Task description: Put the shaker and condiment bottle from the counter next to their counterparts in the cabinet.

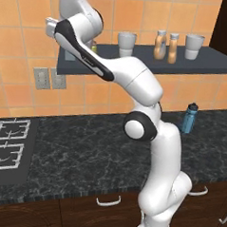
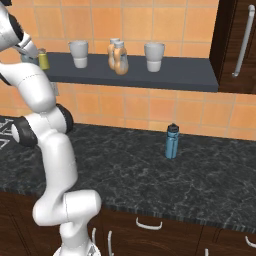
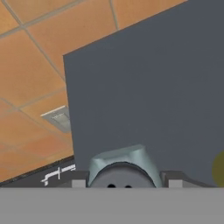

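Observation:
My gripper (image 3: 124,183) is shut on the shaker (image 3: 122,168), a pale blue-grey shaker with a grey cap, low over the cabinet shelf (image 3: 148,87) near its left end. The yellow-green counterpart shaker (image 1: 94,47) stands just to the right of it, on the shelf (image 1: 204,64). Further right on the shelf, the slim amber condiment bottle (image 1: 173,48) stands right beside the curvy orange bottle (image 1: 160,44). My arm reaches up from the counter (image 1: 84,151) to the shelf's left end.
Two pale cups (image 1: 126,44) (image 1: 194,46) stand on the shelf. A blue bottle (image 1: 190,118) is on the counter by the wall. A stove (image 1: 8,147) lies at the left. Wall outlets (image 1: 41,77) sit under the shelf. A dark tall cabinet (image 2: 242,45) stands at the right.

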Robot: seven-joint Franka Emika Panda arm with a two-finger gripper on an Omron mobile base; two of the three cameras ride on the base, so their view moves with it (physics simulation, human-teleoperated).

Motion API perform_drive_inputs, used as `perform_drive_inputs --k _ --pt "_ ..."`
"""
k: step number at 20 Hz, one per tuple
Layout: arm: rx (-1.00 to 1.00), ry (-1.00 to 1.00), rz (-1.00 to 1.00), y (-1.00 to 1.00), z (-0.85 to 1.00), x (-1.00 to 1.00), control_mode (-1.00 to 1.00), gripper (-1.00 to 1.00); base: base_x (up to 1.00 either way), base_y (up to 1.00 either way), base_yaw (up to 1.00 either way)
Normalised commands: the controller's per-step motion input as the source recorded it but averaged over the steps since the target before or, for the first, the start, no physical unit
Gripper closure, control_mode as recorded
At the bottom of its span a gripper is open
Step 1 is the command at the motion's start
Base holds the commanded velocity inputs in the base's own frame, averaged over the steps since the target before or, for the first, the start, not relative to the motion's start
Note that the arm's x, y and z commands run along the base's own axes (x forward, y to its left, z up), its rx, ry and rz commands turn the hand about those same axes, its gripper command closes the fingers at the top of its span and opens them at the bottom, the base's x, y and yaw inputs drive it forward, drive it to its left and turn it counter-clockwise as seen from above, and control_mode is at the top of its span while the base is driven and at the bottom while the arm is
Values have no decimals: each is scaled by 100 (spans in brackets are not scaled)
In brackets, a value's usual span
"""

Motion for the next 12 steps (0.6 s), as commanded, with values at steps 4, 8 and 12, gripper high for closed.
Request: perform_drive_inputs --k 4,8,12 --pt "0 0 0 17 -34 0 -100 100 0 0 0" --pt "0 0 0 13 -29 1 -100 100 0 0 0" --pt "1 0 0 0 -27 10 -100 100 0 0 0"
